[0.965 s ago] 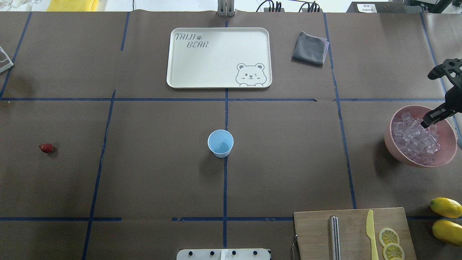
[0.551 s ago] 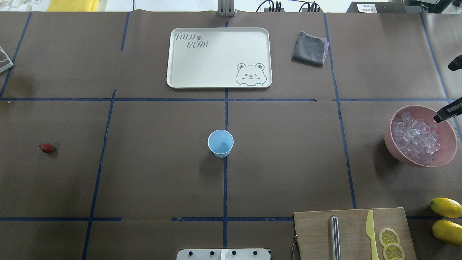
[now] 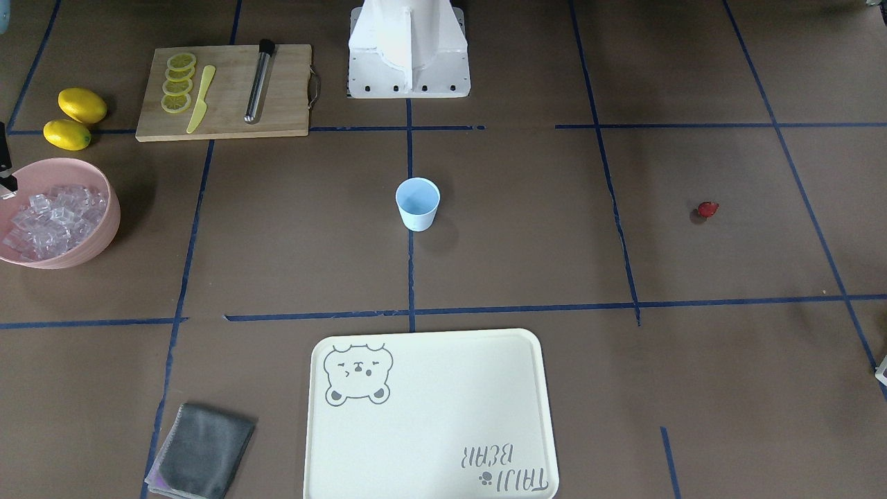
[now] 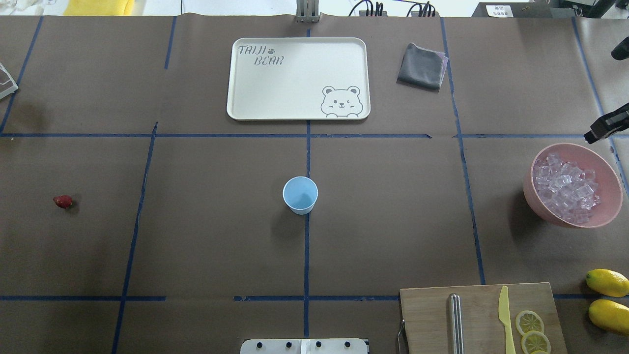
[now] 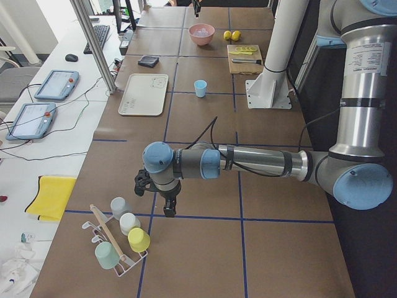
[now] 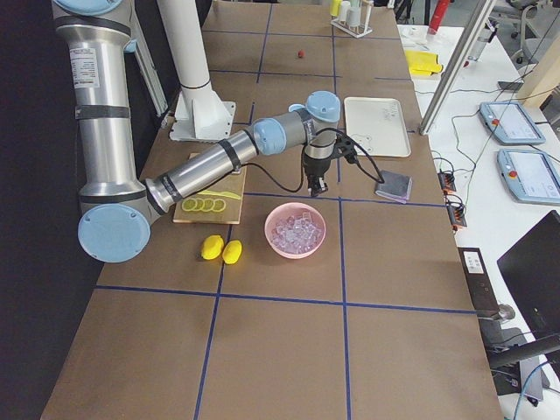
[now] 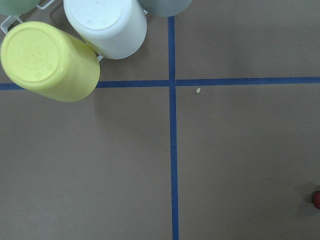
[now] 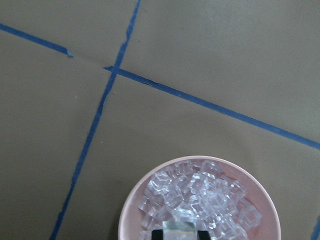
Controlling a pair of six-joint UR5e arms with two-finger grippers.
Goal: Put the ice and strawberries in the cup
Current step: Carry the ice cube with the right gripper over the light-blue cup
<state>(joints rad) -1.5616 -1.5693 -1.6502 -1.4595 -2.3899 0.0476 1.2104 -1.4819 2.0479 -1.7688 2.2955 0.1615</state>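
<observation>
1 clear ice cube (image 8: 180,228) sat pinched between the right gripper's (image 6: 312,185) narrowed fingers above the pink plastic bowl (image 4: 530,169), at the brown-papered table's (image 4: 393,221) right edge. Open surface surrounded the pale-blue plastic cup (image 4: 300,195) mid-table. The small dark-red strawberry (image 4: 63,201) lay far left. The left gripper's opening could not be told.
</observation>
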